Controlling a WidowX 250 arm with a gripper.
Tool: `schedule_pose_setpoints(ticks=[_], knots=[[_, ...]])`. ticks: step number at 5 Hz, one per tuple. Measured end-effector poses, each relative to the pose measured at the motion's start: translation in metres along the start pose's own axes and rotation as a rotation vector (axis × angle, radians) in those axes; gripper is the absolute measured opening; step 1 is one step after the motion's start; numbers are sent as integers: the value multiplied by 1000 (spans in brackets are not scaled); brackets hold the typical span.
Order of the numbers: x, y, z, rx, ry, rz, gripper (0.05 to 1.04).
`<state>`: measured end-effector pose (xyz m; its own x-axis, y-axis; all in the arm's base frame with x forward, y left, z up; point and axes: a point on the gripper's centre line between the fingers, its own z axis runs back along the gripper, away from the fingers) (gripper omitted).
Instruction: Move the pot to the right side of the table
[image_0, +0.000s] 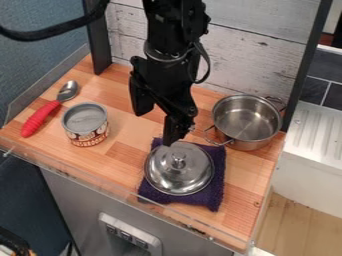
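The silver metal pot (247, 120) stands upright and without a lid at the right rear of the wooden table (123, 165). To its left, over the middle of the table, hangs my gripper (155, 129), open and pointing down, its two fingers apart. One fingertip is close to the back edge of a silver lid (179, 170); whether they touch I cannot tell. Nothing is held. The lid lies on a folded dark purple cloth (214, 192), in front and to the left of the pot.
An opened can (85, 125) stands on the left side of the table. To the left of it lies a spoon with a red handle (41, 117). A low clear rail (100, 182) runs along the front edge. White planks (257, 60) rise behind the table, with a dark post at each side.
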<state>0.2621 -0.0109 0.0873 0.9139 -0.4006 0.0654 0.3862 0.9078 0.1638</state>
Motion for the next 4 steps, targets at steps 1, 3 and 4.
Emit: schedule_pose_setpoints(ticks=[1,3,4], knots=[[-1,-2,-7,-10,26,-2,999],[64,-29,-29,-68,-37,-174,999],[104,-48,-41,-70,-55,-271,999]])
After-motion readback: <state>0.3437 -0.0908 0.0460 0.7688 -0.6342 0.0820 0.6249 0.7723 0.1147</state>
